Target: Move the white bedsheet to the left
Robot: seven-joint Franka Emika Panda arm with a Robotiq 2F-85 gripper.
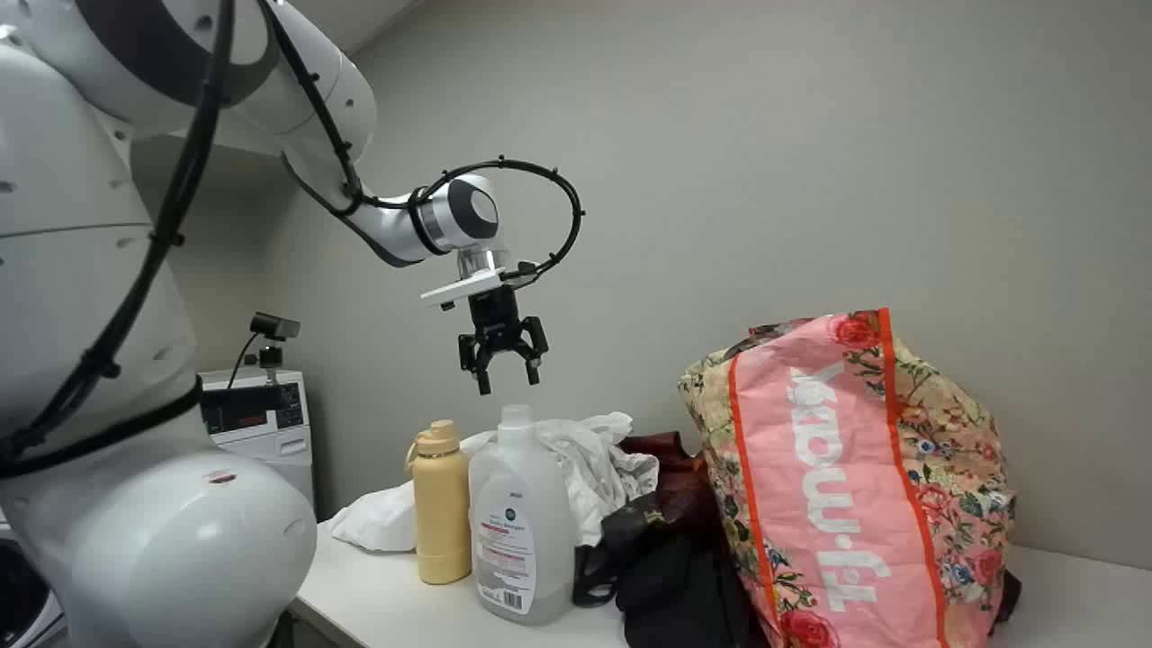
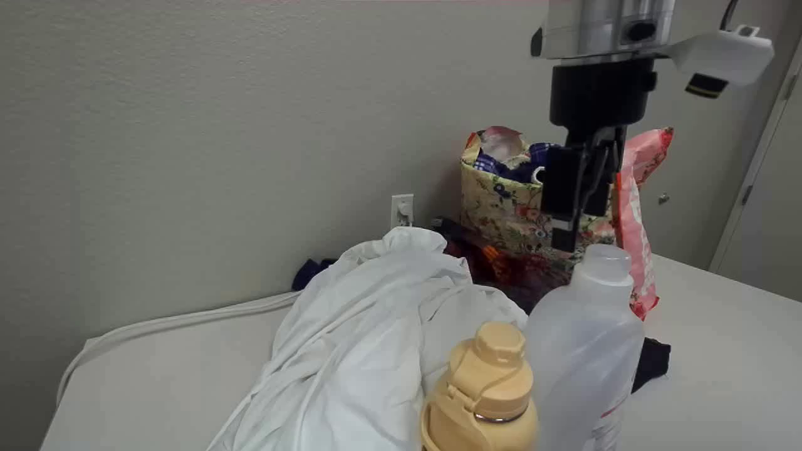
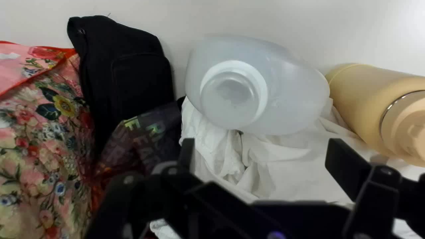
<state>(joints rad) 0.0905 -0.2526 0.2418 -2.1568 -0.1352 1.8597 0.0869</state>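
Observation:
The white bedsheet (image 1: 589, 459) lies crumpled in a heap on the white table, behind two bottles. In an exterior view the bedsheet (image 2: 369, 326) stretches from the middle of the table towards the camera. My gripper (image 1: 508, 382) hangs above the heap, pointing down, with its two fingers apart and nothing between them. In an exterior view the gripper (image 2: 573, 219) shows from the side, above the clear jug's cap. In the wrist view the bedsheet (image 3: 289, 172) shows below and between the fingers of the open gripper (image 3: 261, 151); the jug and yellow bottle cover parts of it.
A clear detergent jug (image 1: 526, 549) and a yellow bottle (image 1: 441, 504) stand upright beside the sheet. A large floral and pink bag (image 1: 837, 486), a black bag (image 3: 126, 73) and dark red cloth (image 1: 684, 486) lie close by. The wall (image 2: 219, 156) runs behind.

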